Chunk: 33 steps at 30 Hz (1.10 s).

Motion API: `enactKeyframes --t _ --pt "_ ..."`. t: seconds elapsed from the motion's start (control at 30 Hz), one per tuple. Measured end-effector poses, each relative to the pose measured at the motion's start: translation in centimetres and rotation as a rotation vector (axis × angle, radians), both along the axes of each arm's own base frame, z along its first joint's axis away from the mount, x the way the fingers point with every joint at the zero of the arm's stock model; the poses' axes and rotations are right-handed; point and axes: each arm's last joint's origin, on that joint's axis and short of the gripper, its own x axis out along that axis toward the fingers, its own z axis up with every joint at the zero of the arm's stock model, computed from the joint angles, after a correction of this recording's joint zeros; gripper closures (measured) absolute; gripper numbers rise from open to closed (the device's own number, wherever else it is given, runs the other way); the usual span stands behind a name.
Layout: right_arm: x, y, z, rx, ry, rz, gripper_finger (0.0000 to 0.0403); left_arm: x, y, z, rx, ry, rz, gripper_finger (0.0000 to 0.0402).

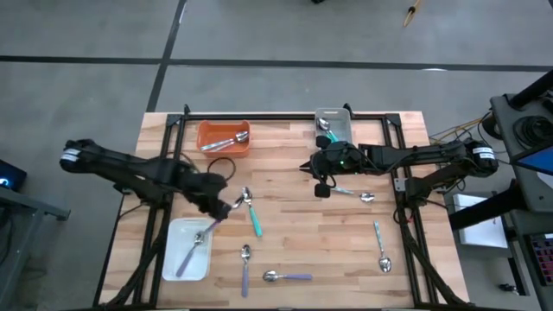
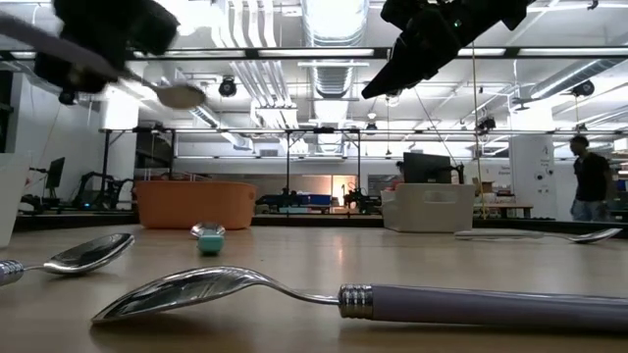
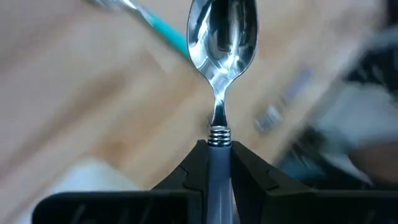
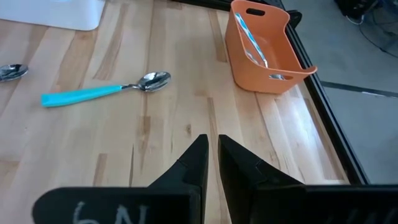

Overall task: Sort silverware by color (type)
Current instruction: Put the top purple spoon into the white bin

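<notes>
L gripper (image 1: 226,207) pinches a lavender-handled spoon (image 3: 222,37) just beside the white tray (image 1: 175,231), above the worktop. R gripper (image 4: 212,163), jaws nearly together w/ nothing between, hangs near the grey tray (image 1: 337,117). Risk: grip sits at handle's end, so spoon could pivot and drop outside the white tray.

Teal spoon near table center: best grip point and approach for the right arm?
Grip the teal spoon mid-handle, coming straight down from above with the fingers across the handle. It lies flat and alone on the wood, so both fingers have room; the handle is straight and thicker than the thin neck, while the shiny bowl would likely slip. The right gripper is shut and empty, so open it first.
</notes>
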Motion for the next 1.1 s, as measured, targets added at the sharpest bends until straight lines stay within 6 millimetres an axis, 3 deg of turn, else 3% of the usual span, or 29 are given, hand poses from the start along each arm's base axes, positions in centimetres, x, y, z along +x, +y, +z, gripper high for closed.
enactKeyframes --t 0.2,0.4,0.53,0.77,0.93,1.1 --pt "0.2 -0.2 -0.2 0.000 0.006 -0.005 0.0374 -3.0 -2.9 1.7 -0.035 0.074 -0.004 0.0373" --pt "0.8 -0.7 -0.7 -0.008 -0.002 -0.015 0.0374 -5.8 -6.8 1.1 -0.073 0.220 -0.048 0.0373" --pt "1.1 -1.1 -1.0 -0.021 -0.002 -0.020 0.0374 -8.1 -8.8 0.9 -0.115 0.381 -0.199 0.0373" --pt "1.3 -1.4 -0.7 0.002 -0.029 -0.044 0.0374 -10.9 -9.3 0.4 0.018 0.511 -0.146 0.0373" --pt "1.3 -1.4 -0.6 0.014 -0.038 -0.049 0.0374 -11.3 -8.9 0.2 0.088 0.501 0.035 0.0373" --pt "1.3 -1.4 -0.6 0.027 -0.041 -0.057 0.0374 -11.0 -9.2 -0.2 0.112 0.500 0.097 0.0373"
